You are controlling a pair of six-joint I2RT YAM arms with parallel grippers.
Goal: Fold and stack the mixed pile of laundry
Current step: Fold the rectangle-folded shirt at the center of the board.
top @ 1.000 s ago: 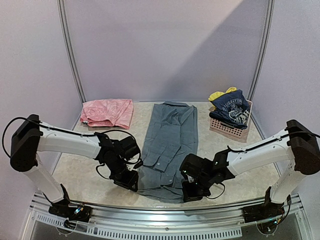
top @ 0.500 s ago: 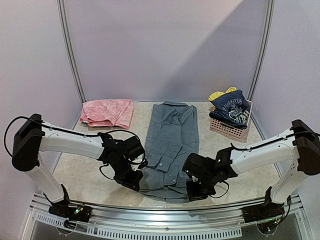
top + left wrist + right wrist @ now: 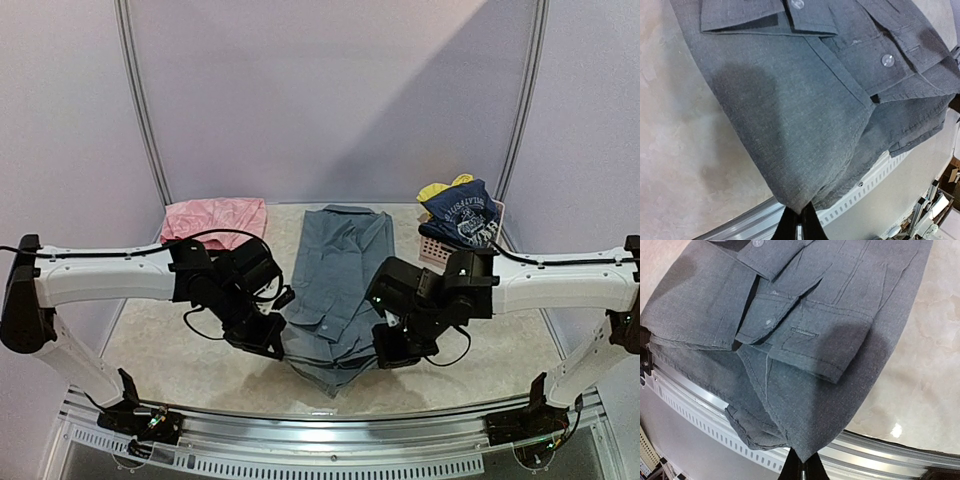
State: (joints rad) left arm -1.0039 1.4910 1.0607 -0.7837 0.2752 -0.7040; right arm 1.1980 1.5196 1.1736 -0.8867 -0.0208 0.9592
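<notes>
The grey collared button shirt (image 3: 340, 270) lies lengthwise on the table's middle, its near end lifted. My left gripper (image 3: 268, 338) is shut on the shirt's near left corner (image 3: 800, 207). My right gripper (image 3: 392, 352) is shut on the near right corner (image 3: 805, 452). Both hold the hem above the table, and the cloth sags between them. The navy top with white lettering (image 3: 462, 217) and a yellow piece (image 3: 440, 188) sit in the pink basket (image 3: 455, 256) at the back right. The green tee is not visible.
A folded pink garment (image 3: 215, 222) lies at the back left. The metal rail of the table's near edge (image 3: 330, 440) runs below the lifted hem. Purple walls close the back and sides.
Both grippers have risen and moved away from the near edge, carrying the shirt's near hem up and toward the collar. The arms have stretched out over the table.
</notes>
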